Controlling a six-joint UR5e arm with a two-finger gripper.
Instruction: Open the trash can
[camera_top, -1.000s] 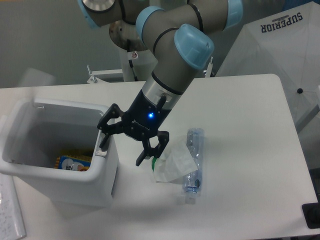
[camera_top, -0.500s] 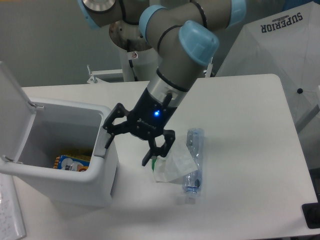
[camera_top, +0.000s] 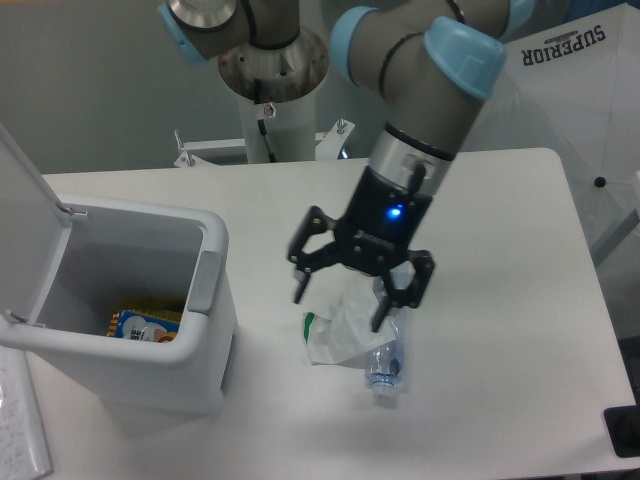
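Observation:
The trash can (camera_top: 190, 375) is a large boxy white bin at the left of the table. Its lid (camera_top: 22, 225) stands swung up at the far left, so the inside shows, with a colourful packet (camera_top: 145, 327) at the bottom. The grey push-button latch (camera_top: 204, 282) sits on its right rim. My gripper (camera_top: 340, 307) is open and empty. It hangs well to the right of the can, above the white wrapper (camera_top: 340, 335) and apart from the latch.
A white plastic wrapper with a green mark lies right of the can. A clear plastic bottle (camera_top: 386, 360) lies beside it, partly under my gripper. A white umbrella-like sheet (camera_top: 560, 90) stands at the back right. A paper sheet (camera_top: 20, 430) lies at the front left.
My gripper left the latch and moved right, over the wrapper and bottle. The lid went from swinging open to standing fully up at the left.

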